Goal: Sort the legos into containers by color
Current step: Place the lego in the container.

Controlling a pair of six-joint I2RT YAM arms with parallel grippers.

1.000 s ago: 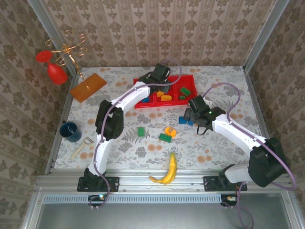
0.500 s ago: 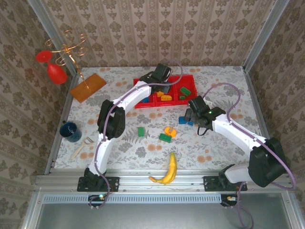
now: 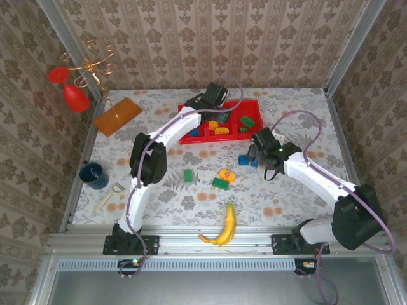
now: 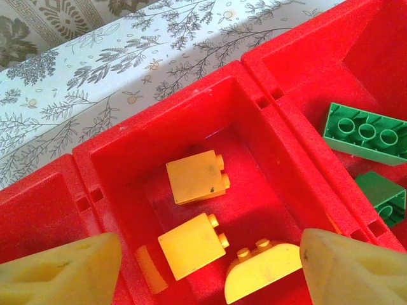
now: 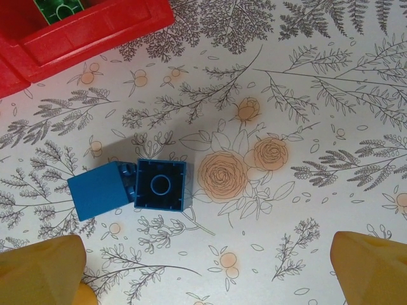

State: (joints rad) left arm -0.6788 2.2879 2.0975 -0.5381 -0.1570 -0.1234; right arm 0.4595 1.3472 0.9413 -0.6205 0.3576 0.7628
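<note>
**Top view and wrist views.** The red tray [image 4: 156,117] is set at the far middle of the flower-patterned counter [image 3: 267,200].

- **Left gripper:** The left gripper [image 4: 206,273] is held above the tray's middle compartment [image 4: 254,184]. Its fingers [image 4: 63,273] are spread wide and nothing is gripped between them.
- **Tray contents:** Three yellow bricks [image 4: 197,176] are seen lying on the floor of the middle compartment, clear of both fingers. Two green bricks [image 4: 365,130] are seen in the right compartment [image 4: 356,70].
- **Right gripper:** The right gripper [image 5: 203,273] is poised over the counter just in front of the tray's right end. Its jaws are spread fully and are empty.
- **Blue bricks:** Two blue bricks [image 5: 160,184] are shown touching side by side on the counter. They lie ahead of the right gripper, towards the left of its wrist view. One is turned so that a square face with a ring is presented to the camera, and the other is tipped onto a plain face.
- **Loose pieces:** Three further pieces are seen loose on the counter between the arms. These are a green brick [image 3: 188,175], a second green brick [image 3: 220,183] and an orange piece [image 3: 227,173] just beside the latter.
- **Other objects:** A banana [image 3: 222,229] is laid near the front edge. An orange board [image 3: 117,116] is placed at the far left and a dark blue cup [image 3: 94,175] at the left edge.
</note>
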